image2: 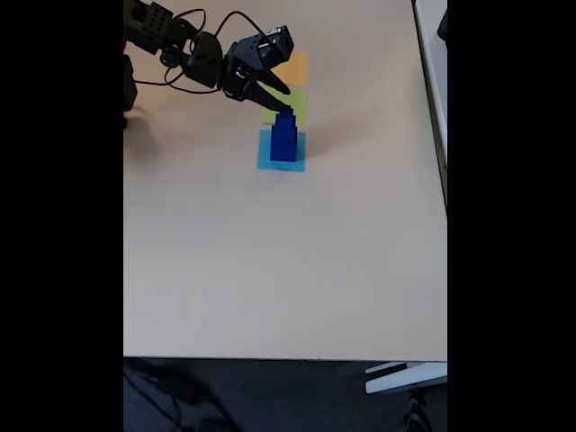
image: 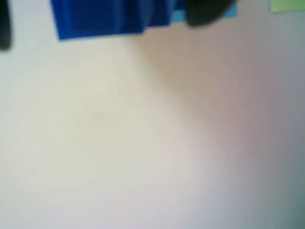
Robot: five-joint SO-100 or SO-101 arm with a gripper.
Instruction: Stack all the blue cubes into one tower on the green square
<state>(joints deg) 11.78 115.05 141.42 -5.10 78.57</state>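
Fixed view shows the tower (image2: 283, 142) of blue cubes standing on the light-blue square (image2: 281, 163), stepped and narrowing toward its top, near the far side of the tabletop (image2: 270, 270). Just behind it lies the green square (image2: 293, 101), bare where it can be seen, and behind that an orange square (image2: 295, 67). The tool (image2: 283, 99) reaches in from the upper left with its dark fingers (image2: 270, 83) spread apart, their tips just above the tower's top; whether they touch the smallest cube I cannot tell. Wrist view is blurred: the tower (image: 109, 19) sits at the top edge, a sliver of the light-blue square (image: 177, 16) beside it, and a corner of the green square (image: 288, 5) at the upper right.
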